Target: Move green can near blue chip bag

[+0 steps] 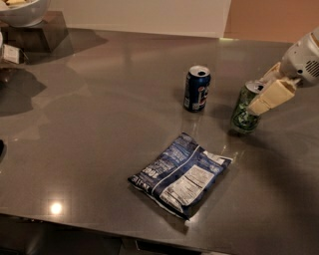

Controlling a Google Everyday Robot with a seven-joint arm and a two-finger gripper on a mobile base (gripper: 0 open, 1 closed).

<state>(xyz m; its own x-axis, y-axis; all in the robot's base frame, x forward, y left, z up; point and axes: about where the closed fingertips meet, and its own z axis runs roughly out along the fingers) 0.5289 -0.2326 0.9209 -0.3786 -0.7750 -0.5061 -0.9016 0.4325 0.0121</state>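
The green can (242, 116) is held just above the grey table at the right, slightly tilted, its silver top showing. My gripper (255, 98) reaches in from the right edge and is shut on the can, with one cream finger (272, 95) across its upper side. The blue chip bag (180, 174) lies flat at the table's front centre, its white label panel up, left of and nearer than the can. There is a gap of bare table between the can and the bag.
A dark blue can (197, 88) stands upright left of the green can, behind the bag. A white bowl (22, 11) on a dark stand sits at the far left corner. The table's front edge (99, 231) runs along the bottom.
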